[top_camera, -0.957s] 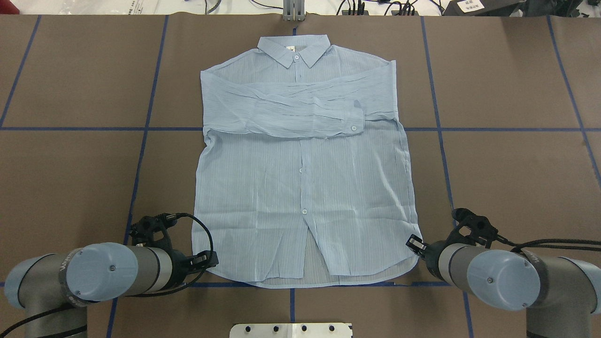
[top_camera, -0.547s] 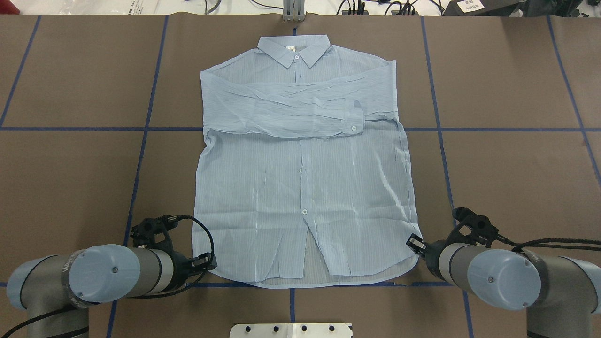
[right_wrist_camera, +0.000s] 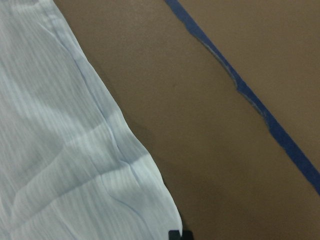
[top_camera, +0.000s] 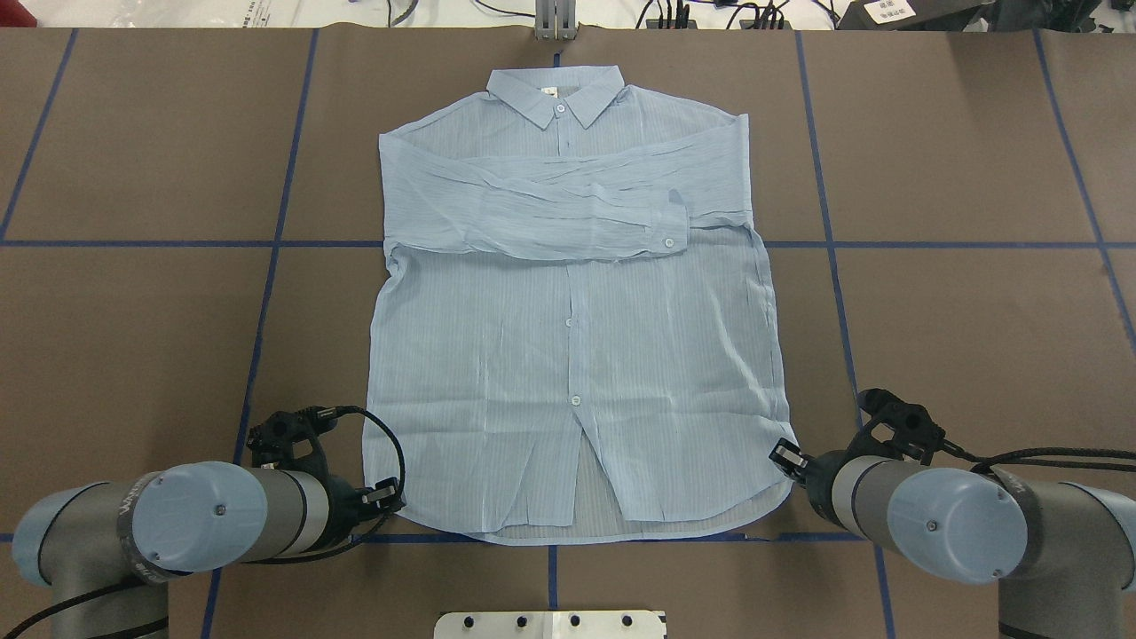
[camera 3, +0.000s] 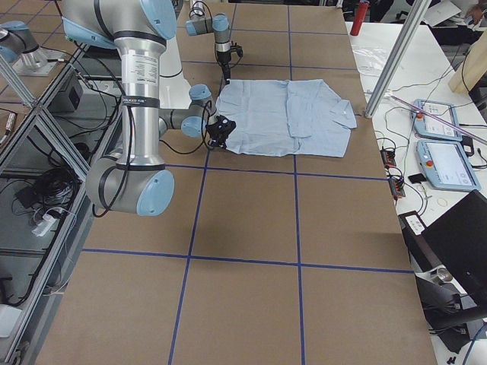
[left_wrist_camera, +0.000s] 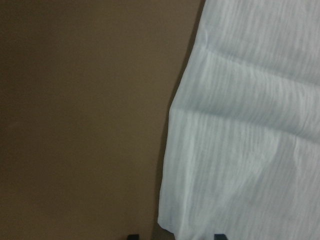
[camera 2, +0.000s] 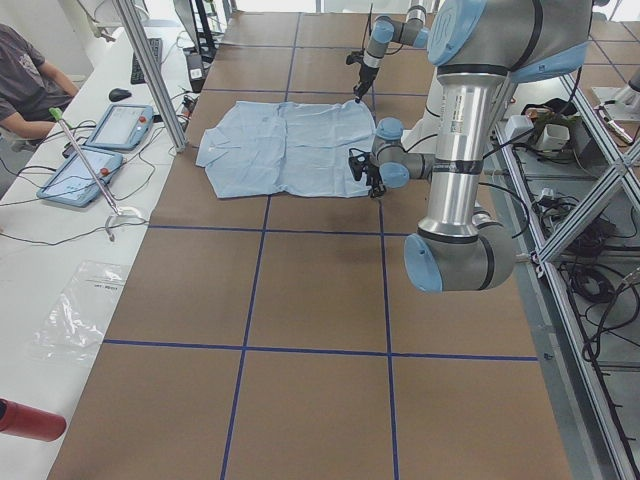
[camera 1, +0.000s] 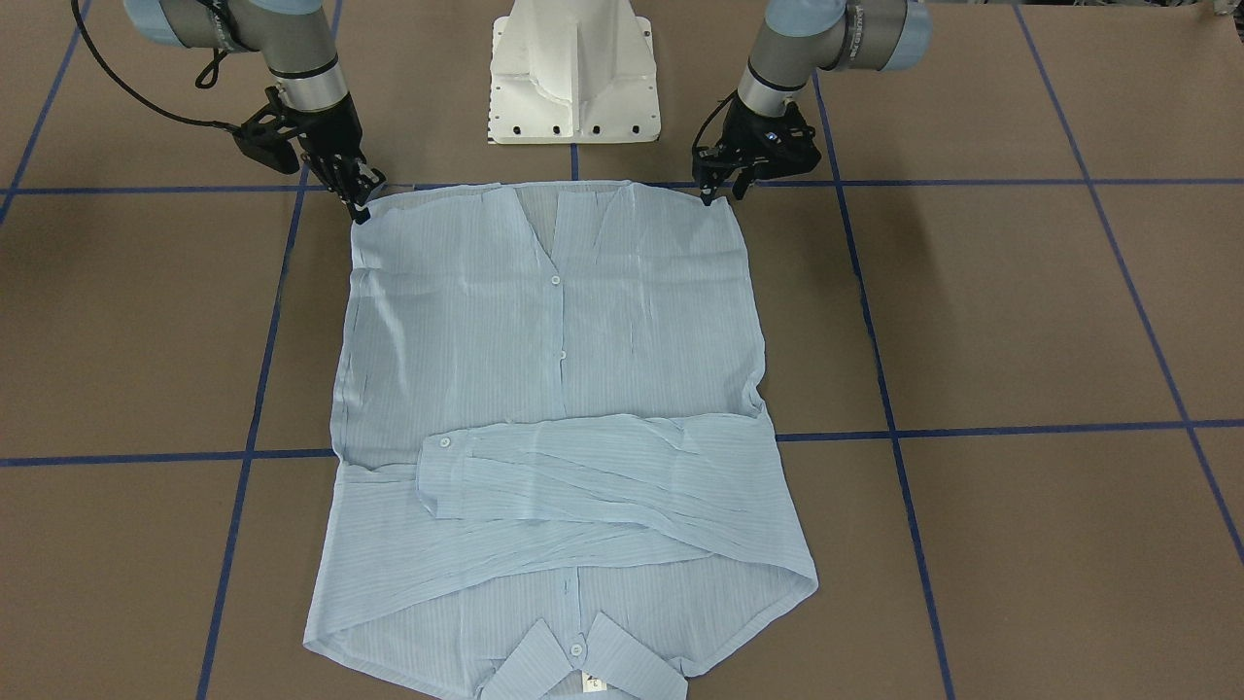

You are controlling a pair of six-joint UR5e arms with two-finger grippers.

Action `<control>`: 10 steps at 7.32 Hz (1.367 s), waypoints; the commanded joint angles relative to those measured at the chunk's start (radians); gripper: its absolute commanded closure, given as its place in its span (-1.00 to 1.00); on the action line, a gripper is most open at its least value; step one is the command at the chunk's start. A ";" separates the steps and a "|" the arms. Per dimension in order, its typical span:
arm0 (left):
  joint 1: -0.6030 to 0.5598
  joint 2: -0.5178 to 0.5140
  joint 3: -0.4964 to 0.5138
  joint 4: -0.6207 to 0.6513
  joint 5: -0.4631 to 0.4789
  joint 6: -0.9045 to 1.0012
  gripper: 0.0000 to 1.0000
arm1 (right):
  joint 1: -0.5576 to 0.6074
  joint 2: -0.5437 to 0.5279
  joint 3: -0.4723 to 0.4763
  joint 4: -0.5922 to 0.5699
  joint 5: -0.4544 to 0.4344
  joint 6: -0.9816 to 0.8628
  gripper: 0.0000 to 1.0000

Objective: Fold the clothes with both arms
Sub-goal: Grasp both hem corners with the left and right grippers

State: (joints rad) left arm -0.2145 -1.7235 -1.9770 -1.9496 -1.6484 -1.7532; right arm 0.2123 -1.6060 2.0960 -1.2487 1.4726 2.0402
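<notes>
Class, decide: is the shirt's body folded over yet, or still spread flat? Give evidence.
Still spread flat: only the sleeves lie folded across the chest; the shirt runs unfolded from collar to hem.

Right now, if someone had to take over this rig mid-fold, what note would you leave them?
Left gripper: open, fingertips astride one near hem corner, nothing pinched yet.
Right gripper: at the other near hem corner; it is shut.
Shirt: flat on the table, buttoned front up, collar at the far side.
Done: sleeves folded across the chest.
Left: probably grip both hem corners and fold the hem up toward the collar.
</notes>
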 commanded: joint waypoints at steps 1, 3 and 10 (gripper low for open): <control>-0.002 -0.002 0.001 0.021 0.002 0.003 -0.18 | -0.001 0.000 0.001 0.000 0.000 0.000 1.00; -0.003 -0.007 0.004 0.021 0.004 0.004 -0.14 | 0.001 -0.002 0.001 0.000 0.000 0.000 1.00; -0.029 -0.019 -0.032 0.023 0.042 0.012 1.00 | 0.001 -0.002 0.010 0.000 -0.002 0.000 1.00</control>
State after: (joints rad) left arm -0.2359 -1.7434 -1.9854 -1.9279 -1.6100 -1.7428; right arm 0.2132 -1.6072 2.0998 -1.2487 1.4723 2.0402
